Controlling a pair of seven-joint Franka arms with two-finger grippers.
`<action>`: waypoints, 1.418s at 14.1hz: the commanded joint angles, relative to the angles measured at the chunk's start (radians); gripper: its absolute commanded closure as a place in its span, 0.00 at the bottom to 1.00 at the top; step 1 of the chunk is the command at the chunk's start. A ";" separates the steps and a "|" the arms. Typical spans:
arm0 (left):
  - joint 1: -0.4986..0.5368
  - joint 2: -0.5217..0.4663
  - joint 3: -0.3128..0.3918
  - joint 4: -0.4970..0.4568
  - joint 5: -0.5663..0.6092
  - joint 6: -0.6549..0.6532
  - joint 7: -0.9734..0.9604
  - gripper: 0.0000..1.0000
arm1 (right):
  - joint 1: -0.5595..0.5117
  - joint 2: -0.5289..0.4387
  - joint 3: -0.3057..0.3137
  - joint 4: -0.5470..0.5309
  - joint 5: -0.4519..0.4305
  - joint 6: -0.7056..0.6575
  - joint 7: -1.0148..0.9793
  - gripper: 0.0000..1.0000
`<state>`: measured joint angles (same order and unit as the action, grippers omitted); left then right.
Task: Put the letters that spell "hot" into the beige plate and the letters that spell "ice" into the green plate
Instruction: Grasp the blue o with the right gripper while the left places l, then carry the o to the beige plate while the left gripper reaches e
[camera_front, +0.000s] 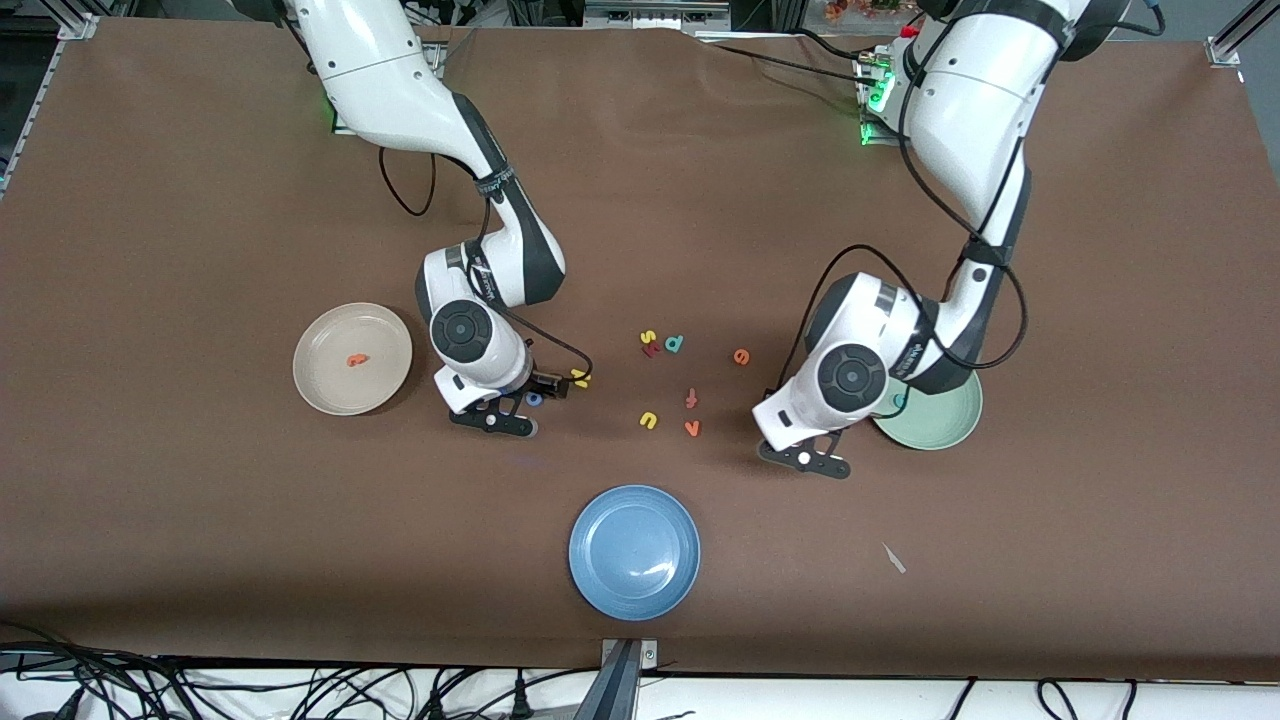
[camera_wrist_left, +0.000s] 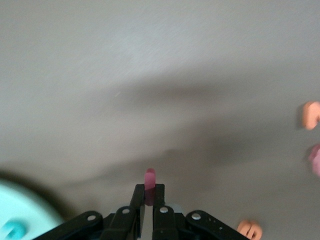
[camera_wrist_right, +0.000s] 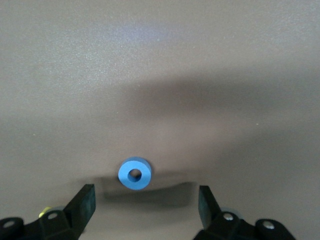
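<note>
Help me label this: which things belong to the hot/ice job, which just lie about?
Job: beige plate with orange t; green plate with teal c; red i in left pincer; blue o under right pincer; yellow h; orange e.
Idle: blue plate; teal d; yellow u; orange v; salmon t.

This looks like a robot lab, not a home. Two big white robot arms (camera_front: 400, 90) are fixed at one edge of a table (camera_front: 150, 200) covered in brown paper. Black cables (camera_front: 200, 690) lie in a tangle by the table's edge (lots of them), and little green lights (camera_front: 868, 118) glow near the arm bases.
</note>
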<state>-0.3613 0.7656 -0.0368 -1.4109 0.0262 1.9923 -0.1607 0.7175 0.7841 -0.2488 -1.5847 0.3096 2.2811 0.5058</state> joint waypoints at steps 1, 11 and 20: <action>0.027 -0.083 0.006 -0.055 0.029 -0.113 -0.011 1.00 | -0.007 0.037 -0.001 0.048 -0.014 -0.022 -0.010 0.15; 0.172 -0.154 0.003 -0.327 0.238 -0.110 -0.005 1.00 | -0.009 0.046 0.000 0.068 -0.014 -0.026 -0.012 0.63; 0.177 -0.239 -0.038 -0.366 0.216 -0.165 -0.026 0.00 | -0.023 0.041 -0.012 0.149 -0.014 -0.164 -0.009 0.81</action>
<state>-0.1745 0.6193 -0.0393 -1.7478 0.2330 1.8992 -0.1634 0.7109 0.8051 -0.2554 -1.5208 0.3047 2.2096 0.5003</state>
